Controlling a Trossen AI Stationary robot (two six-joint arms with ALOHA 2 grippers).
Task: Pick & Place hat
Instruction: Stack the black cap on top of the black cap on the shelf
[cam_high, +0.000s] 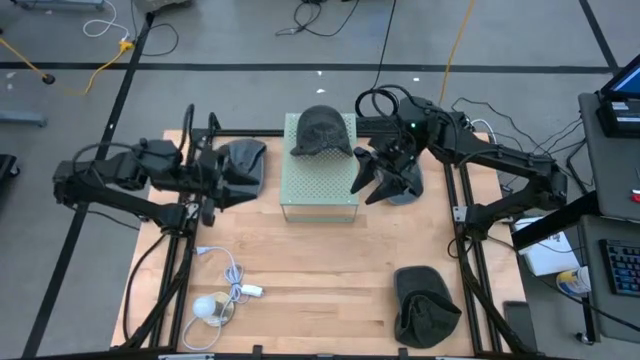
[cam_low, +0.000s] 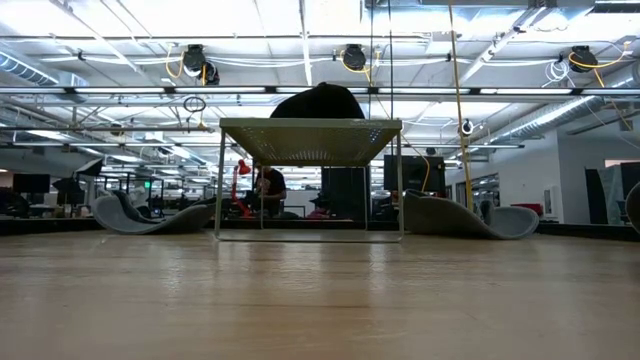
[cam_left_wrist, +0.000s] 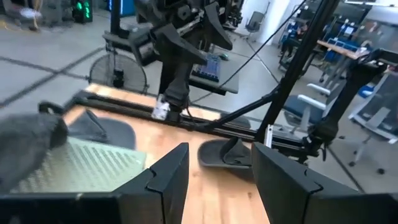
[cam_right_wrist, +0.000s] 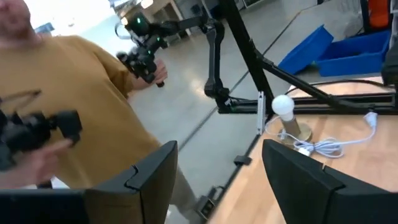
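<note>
Left hand (cam_high: 209, 180) fingers apart, right hand (cam_high: 376, 183) fingers spread

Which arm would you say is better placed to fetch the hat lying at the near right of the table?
Probably the right: that hat lies on the right arm's side, and the right hand is open. The left hand is farther off.

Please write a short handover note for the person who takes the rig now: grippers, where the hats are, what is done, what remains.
Left gripper: open, empty, left of the perforated stand.
Right gripper: open, empty, just right of the stand.
One dark hat sits on the stand's far end; this placement looks done.
A second hat lies on the table at the near right, not yet picked up; probably next.
</note>
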